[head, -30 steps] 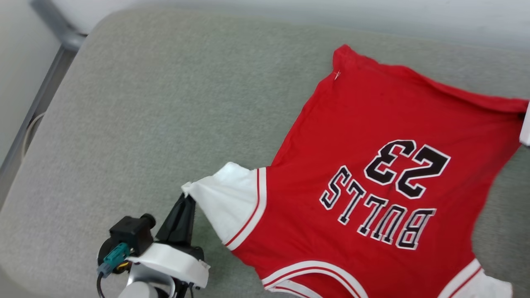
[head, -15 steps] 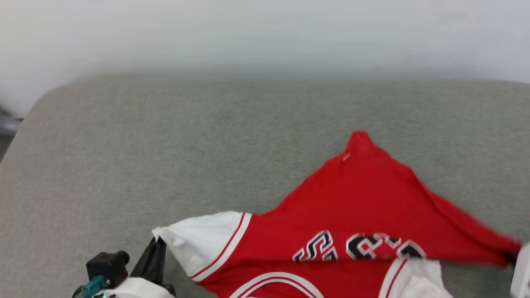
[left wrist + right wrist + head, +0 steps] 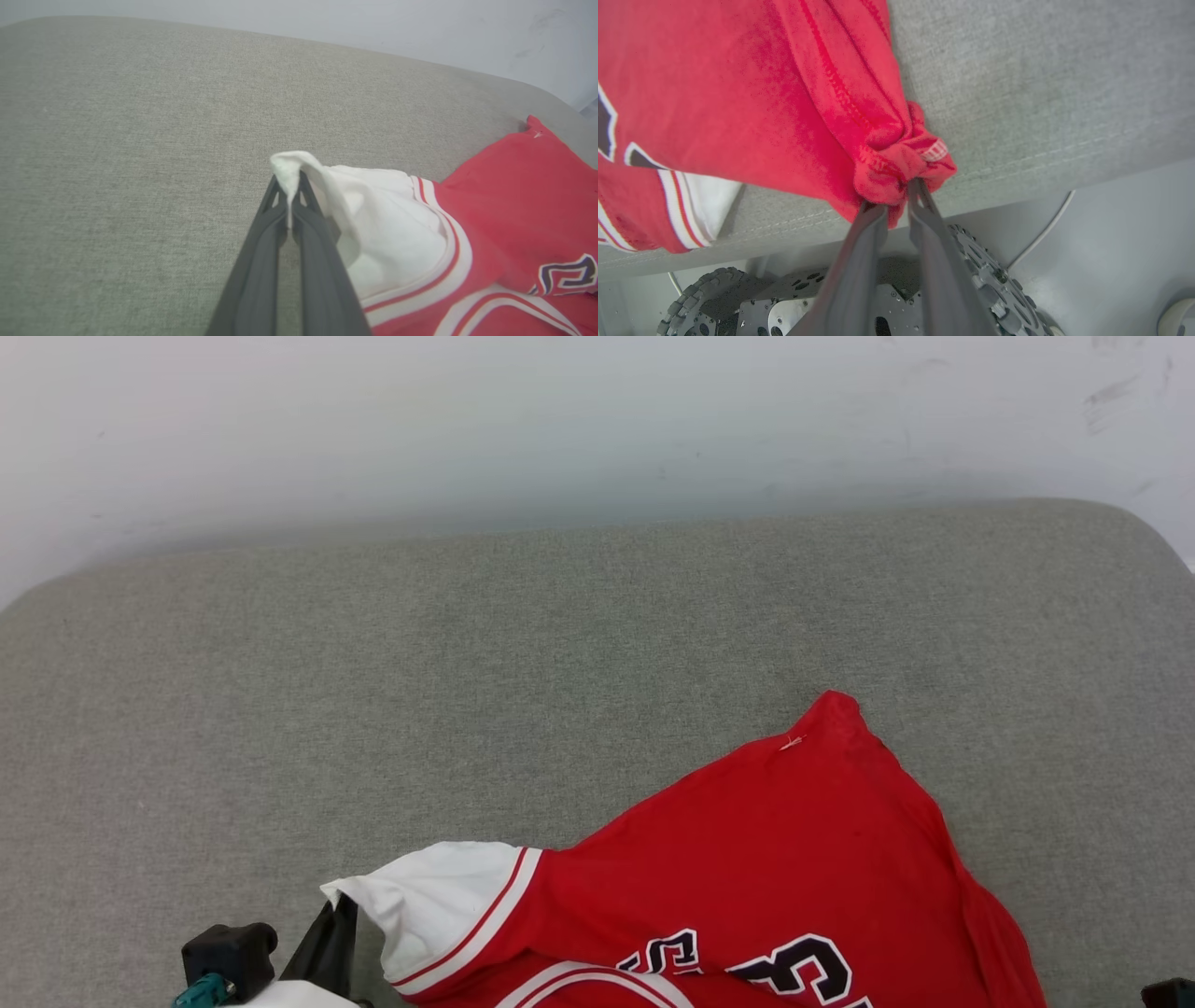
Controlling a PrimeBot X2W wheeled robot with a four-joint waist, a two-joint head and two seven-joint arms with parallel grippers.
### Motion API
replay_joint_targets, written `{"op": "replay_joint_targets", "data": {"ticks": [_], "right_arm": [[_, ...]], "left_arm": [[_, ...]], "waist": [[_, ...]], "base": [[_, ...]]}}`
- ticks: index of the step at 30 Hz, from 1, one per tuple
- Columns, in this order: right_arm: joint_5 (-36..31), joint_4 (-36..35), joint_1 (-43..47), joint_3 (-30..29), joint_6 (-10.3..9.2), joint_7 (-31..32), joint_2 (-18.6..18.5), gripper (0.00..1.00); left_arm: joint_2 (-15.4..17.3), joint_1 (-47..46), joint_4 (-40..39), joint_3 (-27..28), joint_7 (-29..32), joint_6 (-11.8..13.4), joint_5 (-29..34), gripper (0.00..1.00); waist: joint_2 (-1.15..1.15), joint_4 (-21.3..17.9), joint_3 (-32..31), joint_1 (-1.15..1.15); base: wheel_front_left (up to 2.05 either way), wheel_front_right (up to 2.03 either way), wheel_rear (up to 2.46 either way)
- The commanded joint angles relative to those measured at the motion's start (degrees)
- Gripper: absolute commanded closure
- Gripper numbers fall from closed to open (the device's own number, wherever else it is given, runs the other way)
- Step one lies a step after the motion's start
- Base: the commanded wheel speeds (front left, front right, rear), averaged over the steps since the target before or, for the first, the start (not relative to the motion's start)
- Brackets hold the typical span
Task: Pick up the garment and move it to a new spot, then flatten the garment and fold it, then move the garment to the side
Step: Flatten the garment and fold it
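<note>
Head cam's up high, looking forward and down across the grey desk (image 3: 467, 663) to the wall (image 3: 560, 420). Wrist cams ride in close along my fingers (image 3: 257, 280), all three views sharing the garment (image 3: 794, 840).

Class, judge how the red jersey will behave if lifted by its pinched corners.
Likely floppy: the garment bunches into folds at the right gripper. Probably light: the left gripper holds its sleeve by a thin pinch.

Red garment (image 3: 766, 859), white short sleeve, red-and-white striped seams, black-and-white lettering partly tucked under a fold. Sprawled rumpled over the lower centre and lower right of the head view, red corner peaked upward, sleeve tip lifted at lower left, hem corner bunched tight.
</note>
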Motion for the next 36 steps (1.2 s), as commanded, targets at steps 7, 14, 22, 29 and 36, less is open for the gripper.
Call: {"op": "replay_joint_targets", "data": {"ticks": [7,14,22,29,36], "right_arm": [[-0.1,1.6,-5.2,0.8,-0.04,-20.3,0.5,0.0],[-0.6,6.1,-13.8,2.4,-0.04,-35.2,-1.3,0.0],[1.3,18.6,-28.6,10.1,-0.04,-24.5,-8.9,0.0],[5.4,26.7,-41.0,14.8,-0.03,-7.3,-14.0,0.0],[5.8,32.2,-48.1,18.7,-0.04,-3.4,-15.8,0.0]], "left_arm": [[0.3,-1.2,-0.7,-0.9,0.8,-0.1,0.1,1.0],[-0.4,-3.0,-1.5,-1.7,0.8,-0.1,0.4,1.0],[-1.1,-5.4,-1.4,-3.3,0.6,-0.8,0.9,1.0],[-2.1,-8.8,-1.1,-4.6,-0.1,-2.3,0.6,1.0],[-3.0,-12.3,-0.5,-5.8,-0.5,-3.7,0.5,1.0]], "waist": [[0.0,0.7,0.6,0.01],[0.0,2.0,1.2,0.01],[0.0,3.8,2.8,0.01],[0.0,7.3,5.6,0.01],[0.0,10.0,8.5,0.01]], "base": [[0.0,0.0,0.0],[0.0,0.0,0.0],[0.0,0.0,0.0],[0.0,0.0,0.0],[0.0,0.0,0.0]]}}
